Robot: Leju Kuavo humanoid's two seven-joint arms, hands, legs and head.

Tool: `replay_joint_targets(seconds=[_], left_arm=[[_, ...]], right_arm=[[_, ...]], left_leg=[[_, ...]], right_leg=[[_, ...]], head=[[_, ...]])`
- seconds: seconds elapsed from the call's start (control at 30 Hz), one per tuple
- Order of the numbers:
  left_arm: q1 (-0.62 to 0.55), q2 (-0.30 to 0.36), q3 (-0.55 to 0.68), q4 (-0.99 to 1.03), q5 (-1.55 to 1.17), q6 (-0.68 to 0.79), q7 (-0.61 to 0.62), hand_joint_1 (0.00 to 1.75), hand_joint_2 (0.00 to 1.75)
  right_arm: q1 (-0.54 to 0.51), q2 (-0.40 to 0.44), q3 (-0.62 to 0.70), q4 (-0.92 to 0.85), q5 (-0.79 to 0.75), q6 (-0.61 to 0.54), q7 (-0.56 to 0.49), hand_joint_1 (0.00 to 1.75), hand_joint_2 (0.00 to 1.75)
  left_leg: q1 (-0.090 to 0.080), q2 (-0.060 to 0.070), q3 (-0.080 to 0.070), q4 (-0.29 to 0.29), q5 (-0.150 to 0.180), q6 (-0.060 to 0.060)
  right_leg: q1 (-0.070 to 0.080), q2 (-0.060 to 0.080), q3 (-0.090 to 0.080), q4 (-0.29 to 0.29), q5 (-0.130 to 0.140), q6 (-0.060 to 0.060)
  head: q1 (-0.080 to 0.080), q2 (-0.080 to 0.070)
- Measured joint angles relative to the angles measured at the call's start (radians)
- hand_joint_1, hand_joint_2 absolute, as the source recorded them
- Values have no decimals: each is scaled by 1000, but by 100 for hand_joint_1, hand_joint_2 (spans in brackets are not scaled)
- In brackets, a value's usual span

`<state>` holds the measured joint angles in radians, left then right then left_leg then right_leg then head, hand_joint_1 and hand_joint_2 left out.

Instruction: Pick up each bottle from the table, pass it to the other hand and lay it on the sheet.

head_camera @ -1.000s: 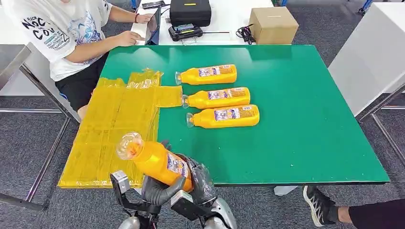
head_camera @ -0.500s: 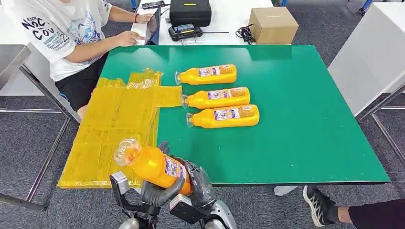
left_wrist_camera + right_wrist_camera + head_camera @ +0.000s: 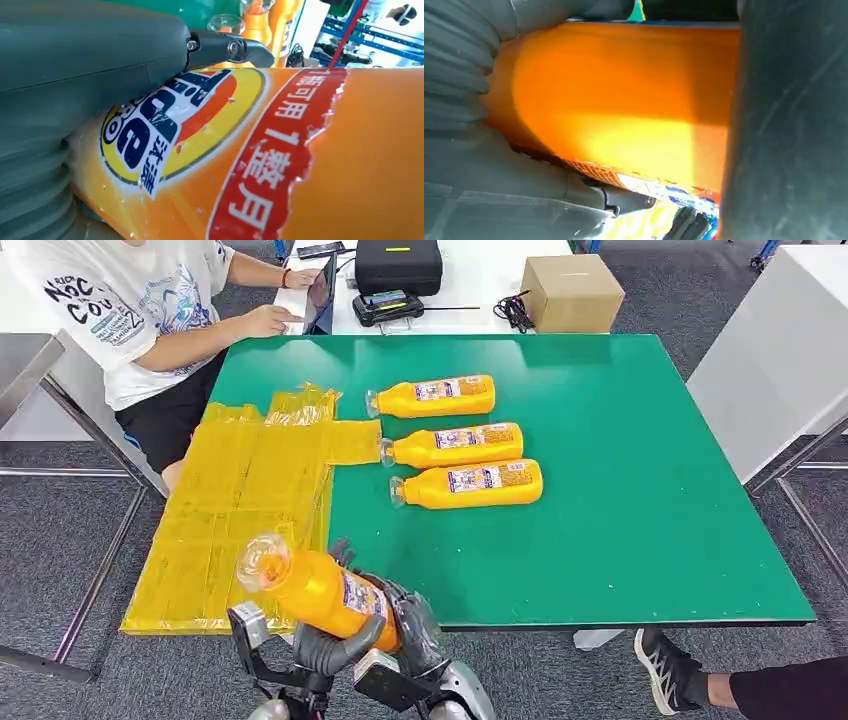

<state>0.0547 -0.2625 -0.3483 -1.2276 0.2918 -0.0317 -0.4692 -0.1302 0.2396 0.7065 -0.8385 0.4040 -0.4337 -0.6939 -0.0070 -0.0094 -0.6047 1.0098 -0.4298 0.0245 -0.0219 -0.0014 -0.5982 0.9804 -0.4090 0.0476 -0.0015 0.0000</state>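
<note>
Both hands hold one orange bottle [image 3: 312, 586] low at the table's near edge, its clear cap pointing left over the front of the yellow sheet [image 3: 240, 490]. My left hand [image 3: 332, 645] wraps it from beneath, and my right hand [image 3: 415, 623] clasps its base end. The left wrist view shows the left hand's [image 3: 75, 65] thumb lying across the bottle's label [image 3: 325, 165]. In the right wrist view, the right hand [image 3: 484, 190] is curled around the orange body [image 3: 624, 100]. Three more orange bottles [image 3: 430, 396] [image 3: 452, 445] [image 3: 470, 484] lie side by side on the green table [image 3: 620, 490].
A seated person [image 3: 130, 310] works at a laptop beyond the table's far left corner. Past the far edge, a white table holds a black case [image 3: 398, 265] and a cardboard box [image 3: 572, 292]. A shoe [image 3: 665, 670] shows on the floor at the near right.
The held bottle has sunk slightly and shifted left, its cap now lower over the sheet's front part. Both hands have stayed around it. The three lying bottles have not moved.
</note>
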Motion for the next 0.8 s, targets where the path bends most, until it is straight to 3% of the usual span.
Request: replay_joint_targets(seconds=[0.53, 0.57, 0.6, 0.63, 0.67, 0.8], left_arm=[[28, 0, 21, -36, 7, 11, -41, 175, 175], [29, -1, 21, -38, 6, 14, -44, 175, 175], [30, -1, 21, -39, 4, 18, -46, 175, 175], [31, -1, 21, -40, 3, 20, -48, 175, 175], [31, -1, 21, -43, 1, 22, -50, 175, 175], [31, -1, 22, -52, -17, 43, -55, 175, 175]], right_arm=[[-10, 0, 22, 5, -9, 34, -1, 175, 175], [-10, 0, 23, 5, -10, 36, -1, 126, 175], [-10, 0, 24, 5, -10, 37, -1, 0, 175], [-11, -1, 26, 5, -12, 38, -1, 0, 175], [-11, -1, 27, 5, -13, 39, -1, 0, 0], [-9, -3, 29, 5, -17, 41, 11, 0, 0]], left_leg=[[0, 1, 0, 0, 0, 0], [0, 1, 0, 0, 0, 0], [0, 1, 0, 0, 0, 0], [0, 1, 0, 0, 0, 0], [0, 1, 0, 0, 0, 0], [0, 1, 0, 0, 0, 0]], right_leg=[[0, 1, 0, 0, 0, 0], [0, 1, 0, 0, 0, 0], [0, 1, 0, 0, 0, 0], [0, 1, 0, 0, 0, 0], [0, 1, 0, 0, 0, 0], [0, 1, 0, 0, 0, 0]], head=[[0, 0], [0, 0], [0, 0], [0, 0], [0, 0], [0, 0]])
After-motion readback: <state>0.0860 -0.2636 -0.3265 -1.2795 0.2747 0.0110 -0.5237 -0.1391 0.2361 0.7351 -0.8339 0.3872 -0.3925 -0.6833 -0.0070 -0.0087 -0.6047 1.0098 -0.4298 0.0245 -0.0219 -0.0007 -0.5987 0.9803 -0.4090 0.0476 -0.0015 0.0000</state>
